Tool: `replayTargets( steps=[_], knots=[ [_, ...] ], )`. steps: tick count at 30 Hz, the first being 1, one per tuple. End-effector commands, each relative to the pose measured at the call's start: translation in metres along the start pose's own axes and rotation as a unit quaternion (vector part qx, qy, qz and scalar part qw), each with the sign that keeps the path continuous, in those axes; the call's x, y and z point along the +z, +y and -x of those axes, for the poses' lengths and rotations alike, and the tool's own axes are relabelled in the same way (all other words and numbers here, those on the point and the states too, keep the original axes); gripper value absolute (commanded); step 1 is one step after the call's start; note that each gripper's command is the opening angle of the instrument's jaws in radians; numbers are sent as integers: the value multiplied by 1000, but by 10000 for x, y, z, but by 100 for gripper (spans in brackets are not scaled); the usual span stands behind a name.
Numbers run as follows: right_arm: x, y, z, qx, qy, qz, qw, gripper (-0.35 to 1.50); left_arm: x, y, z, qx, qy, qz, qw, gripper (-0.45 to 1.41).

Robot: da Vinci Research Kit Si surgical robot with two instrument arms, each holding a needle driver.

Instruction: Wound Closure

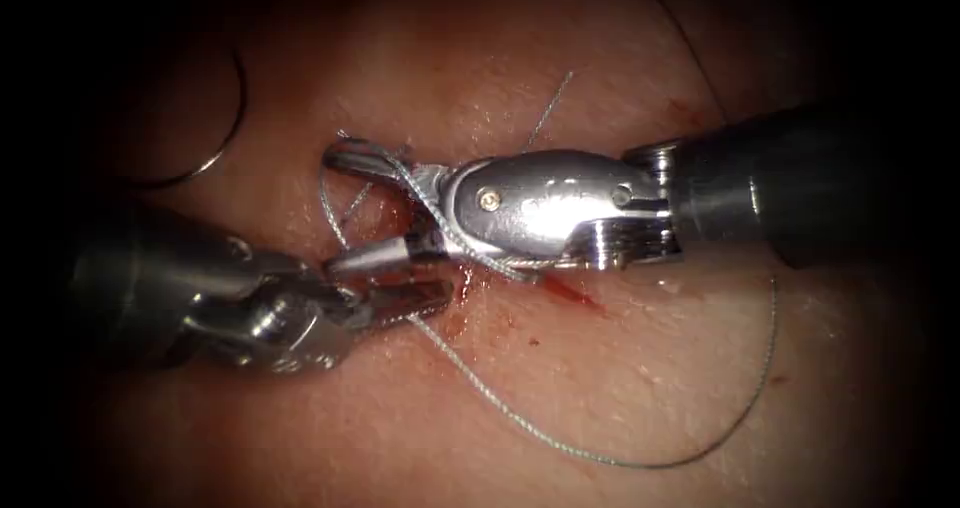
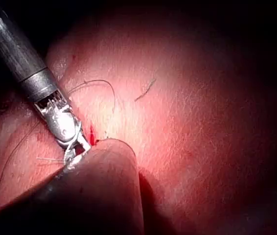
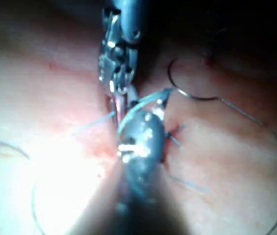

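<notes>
The tissue [image 1: 600, 368] has its cut under the two tools, with red fluid [image 1: 565, 288] beside it. My right tool [image 1: 335, 158] reaches in across the cut, and thread [image 1: 430, 208] is wound around it near the wrist. My left tool [image 1: 440, 273] comes from the lower left just below it, jaws closed on the thread. The curved needle [image 1: 235, 118] lies free on the tissue to the left of the cut, held by neither tool. In the right wrist view the needle [image 3: 187, 93] lies beyond my right tool [image 3: 138, 142], with the left tool [image 3: 119, 63] opposite.
A long slack run of thread [image 1: 620, 463] sweeps in an arc over the tissue at the lower right. A short cut end of thread [image 1: 555, 98] sticks up above the right tool. In the left wrist view the right tool [image 2: 65, 122] stands next to red fluid [image 2: 92, 134].
</notes>
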Motion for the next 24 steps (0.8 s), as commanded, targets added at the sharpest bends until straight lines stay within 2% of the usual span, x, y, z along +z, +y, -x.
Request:
replayTargets(
  steps=[1,10,16,24],
  knots=[
    [14,1,2,1,3,3,1000,111,5,5,-6,0,2,2,1000,-45],
    [31,5,-13,8,14,15,1000,111,3,-3,-31,-6,12,2,1000,-45],
    [19,7,-13,9,3,33,999,111,-10,-21,-23,-12,20,4,1000,-45],
    [-3,11,-11,9,-22,32,999,113,-21,-20,-19,-11,13,5,1000,-45]
  ],
)
